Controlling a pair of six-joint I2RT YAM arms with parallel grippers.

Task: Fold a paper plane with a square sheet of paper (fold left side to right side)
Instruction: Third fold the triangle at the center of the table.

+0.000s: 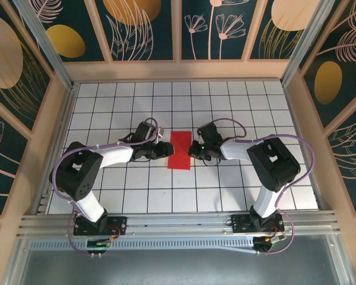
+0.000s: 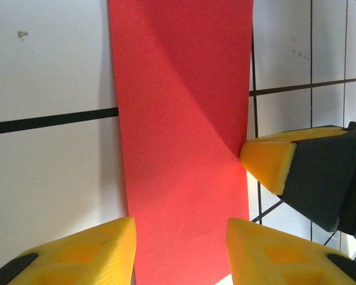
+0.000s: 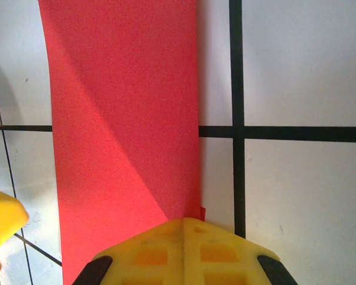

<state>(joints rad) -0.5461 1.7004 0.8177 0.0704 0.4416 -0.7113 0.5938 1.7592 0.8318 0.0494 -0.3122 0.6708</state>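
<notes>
square sheet of paper (image 1: 180,150): folded strip | long axis near-to-far | flat

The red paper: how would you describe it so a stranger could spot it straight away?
Start at the white gridded table. Near its middle the left pincer and the right pincer point towards each other, and the red paper lies flat between them. It is a plain oblong, the one bright red thing on the white tiles.
</notes>
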